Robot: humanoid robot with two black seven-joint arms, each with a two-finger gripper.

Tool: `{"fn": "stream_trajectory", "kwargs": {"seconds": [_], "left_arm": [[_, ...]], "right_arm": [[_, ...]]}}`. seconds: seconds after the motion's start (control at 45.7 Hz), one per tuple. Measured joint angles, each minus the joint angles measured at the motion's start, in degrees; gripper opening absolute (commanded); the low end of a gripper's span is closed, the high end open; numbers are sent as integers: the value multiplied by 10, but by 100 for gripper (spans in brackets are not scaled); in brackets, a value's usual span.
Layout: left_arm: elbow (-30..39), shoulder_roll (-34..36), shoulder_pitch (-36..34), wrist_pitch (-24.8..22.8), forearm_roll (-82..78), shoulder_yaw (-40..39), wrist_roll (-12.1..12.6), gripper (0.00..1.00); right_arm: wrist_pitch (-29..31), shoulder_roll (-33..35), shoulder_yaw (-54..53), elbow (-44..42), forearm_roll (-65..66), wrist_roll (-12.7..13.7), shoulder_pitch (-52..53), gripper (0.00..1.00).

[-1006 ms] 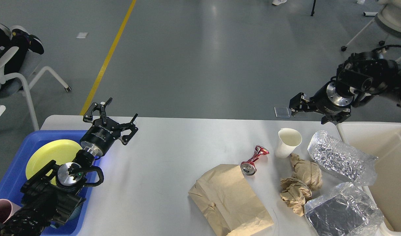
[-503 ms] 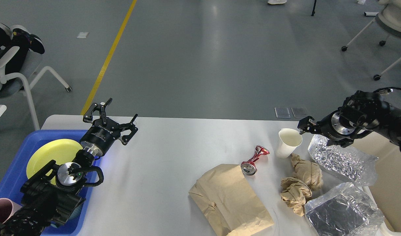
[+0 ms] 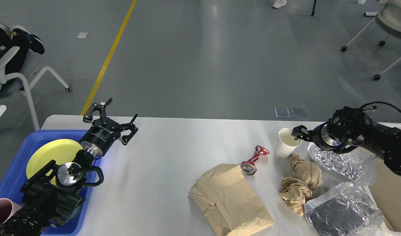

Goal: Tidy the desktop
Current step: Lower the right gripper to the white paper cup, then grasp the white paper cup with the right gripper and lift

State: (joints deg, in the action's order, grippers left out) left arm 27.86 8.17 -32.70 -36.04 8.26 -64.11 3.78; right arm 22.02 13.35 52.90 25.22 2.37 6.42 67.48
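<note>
Grey floor behind, white surface (image 3: 161, 157) spread beneath both claws, and we judge that paper cup (image 3: 287, 143) light and crushable, best pinched at its rim just under our right claw (image 3: 297, 131), whose opening we cannot tell, while our left claw (image 3: 112, 116) hangs wide, empty.

The left arm comes in from the near left corner and rises toward the far side, bent at a silver-capped wrist joint. Its left gripper (image 3: 111, 118) points far and slightly right, the two black fingers spread wide apart with nothing between them. The right arm enters from the right edge and reaches left, nearly level. The right gripper (image 3: 298, 133) is small, dark and seen from the side; its fingers cannot be told apart.
</note>
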Motion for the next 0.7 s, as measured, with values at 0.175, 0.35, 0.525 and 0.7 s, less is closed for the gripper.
{"fn": "stream_trajectory", "kwargs": {"seconds": [0.175, 0.35, 0.525, 0.7], "left_arm": [[0, 0, 0, 0, 0, 0, 0, 96], [0, 0, 0, 0, 0, 0, 0, 96], [0, 0, 0, 0, 0, 0, 0, 96], [0, 0, 0, 0, 0, 0, 0, 96]], "right_arm": [[-19, -2, -1, 0, -1, 0, -7, 77], [-61, -3, -2, 0, -2, 0, -16, 52], [-71, -3, -2, 6, -2, 0, -18, 33], [-68, -4, -6, 11, -3, 0, -17, 29]]}}
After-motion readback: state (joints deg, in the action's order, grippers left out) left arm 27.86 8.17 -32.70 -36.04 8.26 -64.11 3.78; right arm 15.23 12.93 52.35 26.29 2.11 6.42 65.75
